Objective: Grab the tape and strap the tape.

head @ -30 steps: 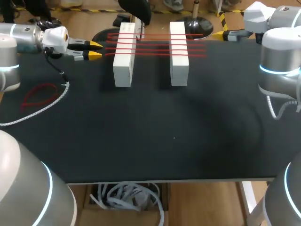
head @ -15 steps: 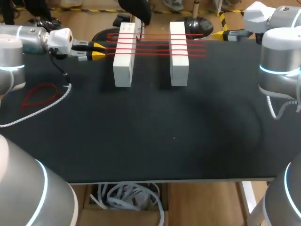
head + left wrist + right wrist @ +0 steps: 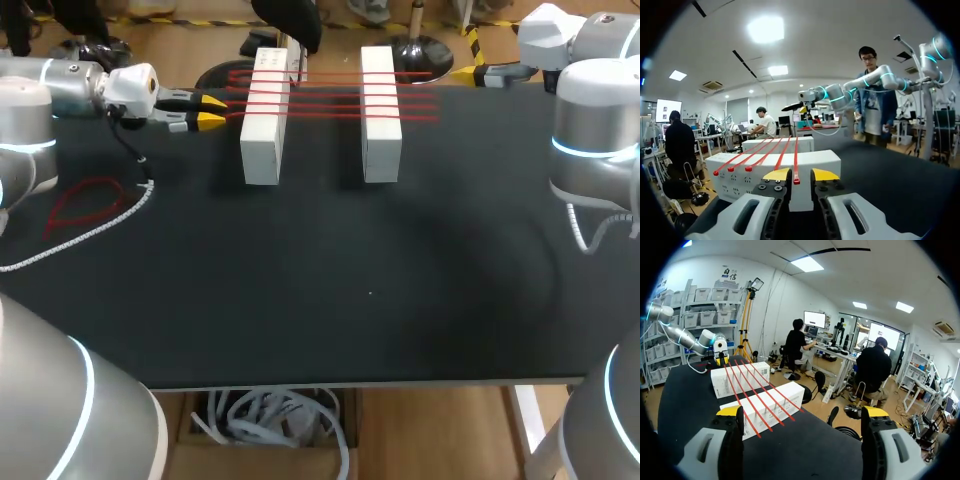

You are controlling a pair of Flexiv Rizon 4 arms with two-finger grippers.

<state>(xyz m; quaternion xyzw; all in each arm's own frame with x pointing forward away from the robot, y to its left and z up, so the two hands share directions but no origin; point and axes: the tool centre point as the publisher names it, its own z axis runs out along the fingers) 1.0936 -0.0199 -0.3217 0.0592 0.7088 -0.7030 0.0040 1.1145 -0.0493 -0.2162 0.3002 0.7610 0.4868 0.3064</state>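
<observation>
Left hand set narrowly parted about the end of one red tape.
The tape's small rounded end is seen between the yellow tips, and no grip from both sides is shown. Five such tapes, thin, flat and bright red, are stretched side by side across two white blocks at the far side of the black tabletop. A loose red loop is laid near the left arm. The right hand is held wide apart, well clear of the blocks.

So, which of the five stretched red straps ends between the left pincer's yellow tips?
The thin red strap standing alone; the other four end bunched together beside the left pincer.
</observation>
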